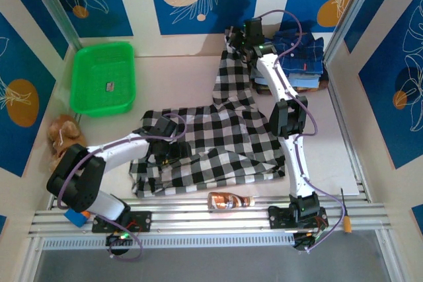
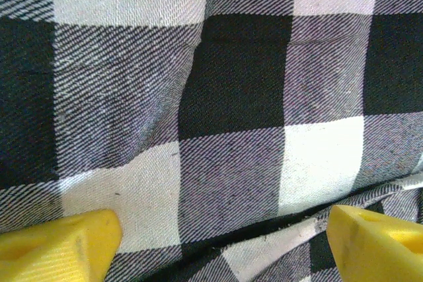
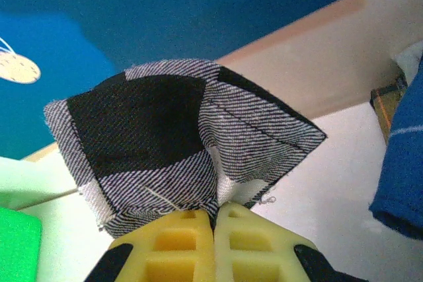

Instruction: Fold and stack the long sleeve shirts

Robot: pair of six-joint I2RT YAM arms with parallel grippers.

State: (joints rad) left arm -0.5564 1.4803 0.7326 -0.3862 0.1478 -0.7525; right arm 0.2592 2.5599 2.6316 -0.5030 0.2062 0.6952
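1. Black-and-white shirt [image 1: 218, 143] lies spread on the tabletop [image 1: 178, 77], one end raised beside the folded stack [image 1: 304, 54].
2. Right jaws pinch that end, closed.
3. Left jaws gape over the shirt.

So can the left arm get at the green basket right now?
Probably yes: the left gripper hangs open over the checked shirt, holding nothing, and bare table lies between it and the green basket.

The checked shirt [image 1: 225, 140] is black and white (big squares, fine diagonal weave); the folded top shirt [image 1: 301, 51] navy; basket [image 1: 76, 80] green; plush toy [image 1: 64, 135] brown.
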